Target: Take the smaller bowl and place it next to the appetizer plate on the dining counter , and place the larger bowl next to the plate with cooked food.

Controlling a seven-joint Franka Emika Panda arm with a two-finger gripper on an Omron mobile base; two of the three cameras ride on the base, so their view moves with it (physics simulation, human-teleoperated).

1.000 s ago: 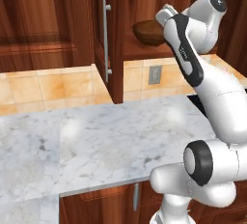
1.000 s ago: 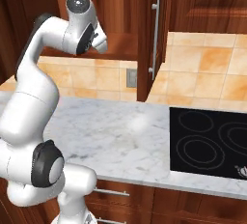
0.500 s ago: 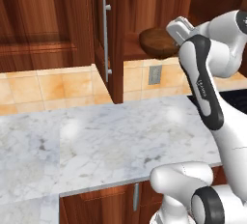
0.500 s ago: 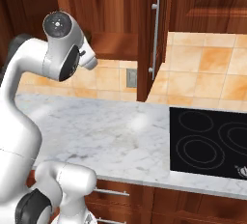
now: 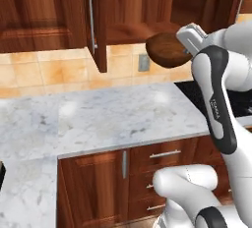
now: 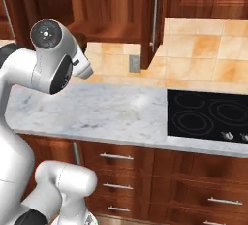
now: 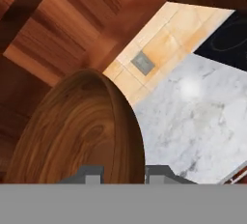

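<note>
The smaller bowl (image 5: pixel 166 50), plain dark brown wood, hangs in the air in front of the open wall cabinet. My gripper (image 5: pixel 186 51) is shut on its right rim. In the hand view the bowl (image 7: pixel 82 131) looms large at lower left, and its rim runs down into my gripper (image 7: pixel 124 174) with one fingertip (image 7: pixel 90 175) on the inside. The larger bowl, the appetizer plate, the plate with cooked food and the dining counter are out of view.
An open cabinet door (image 5: pixel 96 25) juts out to the bowl's left. Below lies the marble wall counter (image 5: pixel 108 119) with wooden drawers (image 6: pixel 145 170) under it. A black cooktop (image 6: pixel 208 115) sits at its right end, and a wall outlet (image 5: pixel 143 63) is on the tiles.
The arm has drawn the bowl out of the cabinet, lower and to the right. The whole picture has shifted, so the base has moved and the drawer fronts have come into view.
</note>
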